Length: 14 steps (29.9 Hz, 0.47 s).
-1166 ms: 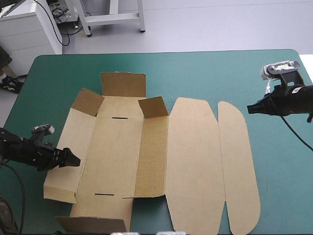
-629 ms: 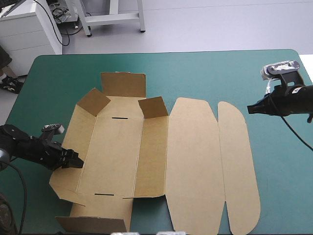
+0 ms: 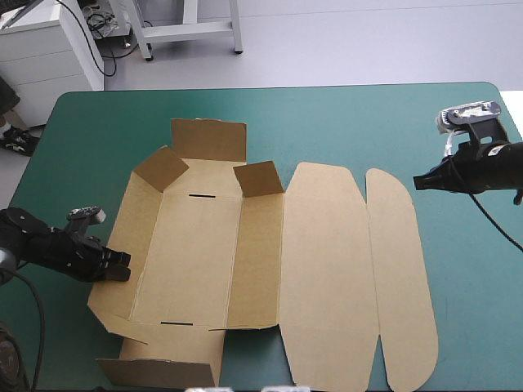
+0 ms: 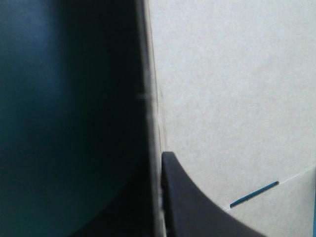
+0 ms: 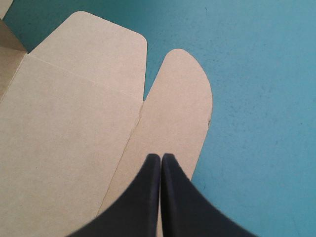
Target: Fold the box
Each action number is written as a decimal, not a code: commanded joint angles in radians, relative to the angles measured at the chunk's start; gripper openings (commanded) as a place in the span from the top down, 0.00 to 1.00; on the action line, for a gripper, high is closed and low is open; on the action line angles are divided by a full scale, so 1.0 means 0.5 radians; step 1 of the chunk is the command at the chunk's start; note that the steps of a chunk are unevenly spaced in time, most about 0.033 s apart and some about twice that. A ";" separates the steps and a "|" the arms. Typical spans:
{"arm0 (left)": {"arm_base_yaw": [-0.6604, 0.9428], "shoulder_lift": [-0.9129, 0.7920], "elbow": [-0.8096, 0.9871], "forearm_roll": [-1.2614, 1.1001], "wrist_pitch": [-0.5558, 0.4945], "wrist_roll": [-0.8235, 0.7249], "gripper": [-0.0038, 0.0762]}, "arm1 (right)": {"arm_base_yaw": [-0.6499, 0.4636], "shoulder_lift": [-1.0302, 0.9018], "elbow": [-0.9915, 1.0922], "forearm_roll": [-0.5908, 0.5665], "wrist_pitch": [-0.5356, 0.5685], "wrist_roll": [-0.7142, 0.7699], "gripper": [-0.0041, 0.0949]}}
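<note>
Teal-green surface (image 3: pixel 343 122) fills the high view, and the brown box (image 3: pixel 196 261) lies opened out across its middle and near half, its long axis running from left to right. The lid panel (image 3: pixel 327 269) and the rounded tuck flap (image 3: pixel 400 278) lie flat toward the right. The left wall (image 3: pixel 135 237) stands partly raised, and two corner flaps (image 3: pixel 161 169) (image 3: pixel 258 177) tilt up at the far end of the base.

The left claw (image 3: pixel 121 266) is at the outer edge of that left wall, with the box lying to its right. In the left wrist view the board's edge runs straight up from the claw, and one black finger (image 4: pixel 192 212) presses the inner face near a narrow slot (image 4: pixel 254 194). The claw reads as clenched on the wall, with the sheet between its fingers.

The right claw (image 3: pixel 418 181) hangs just off the far right edge of the tuck flap. Its fingers meet in one pointed arch, grasping nothing.

My judgement is that the coming move turns on the left wall hinging inward about its crease, and the left arm is far the nearer for it.

The left claw's outer finger is lost in dark shadow behind the wall, so the grip is only half visible. The near end panel (image 3: pixel 172 359) and the lid's near edge are cut off at the picture's bottom edge.
</note>
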 commanded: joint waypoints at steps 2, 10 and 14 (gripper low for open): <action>-0.008 -0.048 -0.040 -0.092 -0.055 0.008 0.96 | -0.015 -0.045 -0.046 0.033 -0.063 -0.019 0.97; -0.069 -0.048 -0.286 -0.035 -0.142 0.149 0.96 | -0.015 -0.045 -0.046 0.033 -0.063 -0.012 0.97; -0.286 -0.048 -0.559 0.170 -0.213 0.174 0.96 | -0.015 -0.045 -0.046 0.033 -0.063 -0.003 0.97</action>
